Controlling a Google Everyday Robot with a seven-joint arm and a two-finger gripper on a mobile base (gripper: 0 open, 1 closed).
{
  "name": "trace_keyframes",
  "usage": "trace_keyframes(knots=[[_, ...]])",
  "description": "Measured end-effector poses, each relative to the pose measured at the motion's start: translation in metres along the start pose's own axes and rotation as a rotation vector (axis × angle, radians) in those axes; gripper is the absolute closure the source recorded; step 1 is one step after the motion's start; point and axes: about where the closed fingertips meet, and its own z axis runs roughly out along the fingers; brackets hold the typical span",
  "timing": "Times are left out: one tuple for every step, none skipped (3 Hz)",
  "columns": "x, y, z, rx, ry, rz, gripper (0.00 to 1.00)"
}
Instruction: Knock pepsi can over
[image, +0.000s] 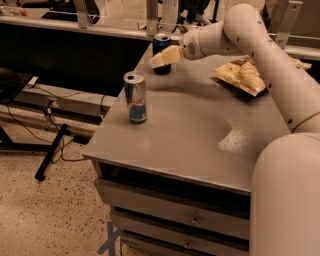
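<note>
The pepsi can (161, 46) is dark blue with a silver top. It stands upright at the far left corner of the grey table (190, 135). My gripper (159, 60) reaches in from the right on the white arm. Its tan tip lies right in front of the can and covers the can's lower middle. I cannot say whether it touches the can.
A slim silver-and-blue can (135, 97) stands upright near the table's left edge, closer to me. A chip bag (242, 75) lies at the far right. The arm's white body (287, 200) fills the right side. Below the table are drawers; cables lie on the floor to the left.
</note>
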Motion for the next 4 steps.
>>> trace_keyframes(knots=[[-0.007, 0.003, 0.014, -0.015, -0.054, 0.004, 0.11], [-0.011, 0.000, 0.022, 0.011, -0.095, 0.005, 0.34], [-0.017, -0.006, 0.030, 0.041, -0.129, 0.010, 0.57], [-0.028, -0.012, 0.017, 0.067, -0.161, 0.005, 0.81]])
